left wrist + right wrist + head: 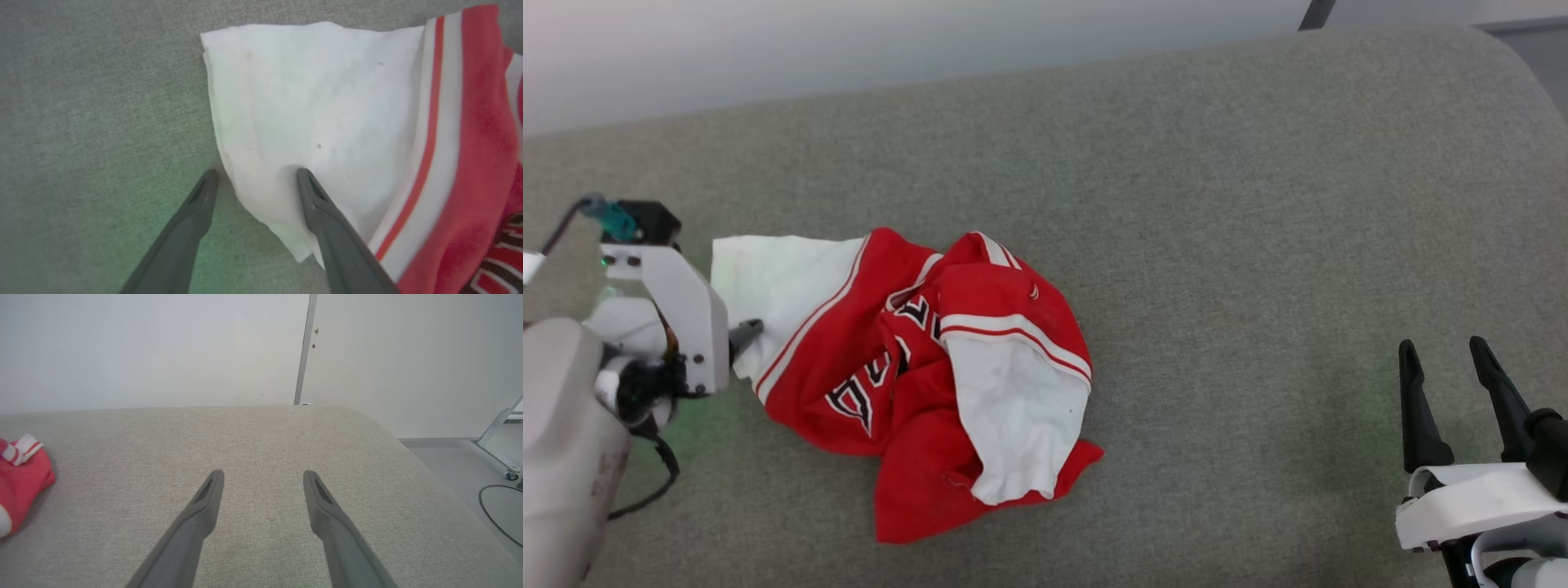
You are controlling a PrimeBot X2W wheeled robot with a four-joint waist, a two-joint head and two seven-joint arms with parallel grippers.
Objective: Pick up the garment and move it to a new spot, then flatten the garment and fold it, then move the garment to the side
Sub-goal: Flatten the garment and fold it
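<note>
The garment [907, 384] lies crumpled on the left half of the grey bench [1217, 204], roughly midway between its far and near edges. It is a heap of red folds with dark white-outlined lettering [866, 384] showing in the creases. One white sleeve [776, 278] spreads flat toward the bench's left end, and the other sleeve [1021, 408] drapes over the heap on its right side. The left claw [257, 173] is at the flat sleeve with its fingers wide apart and nothing gripped. In the left wrist view it straddles the sleeve's edge, one finger [327, 220] over the white cloth and the other [184, 228] over bare grey fabric. Whether the tips touch the cloth I cannot tell. The right claw [1441, 347] is near the bench's near right corner, well apart from the garment. Its fingers are also spread wide and empty over bare upholstery, pointing toward the far edge and the pale wall [163, 347] behind.
</note>
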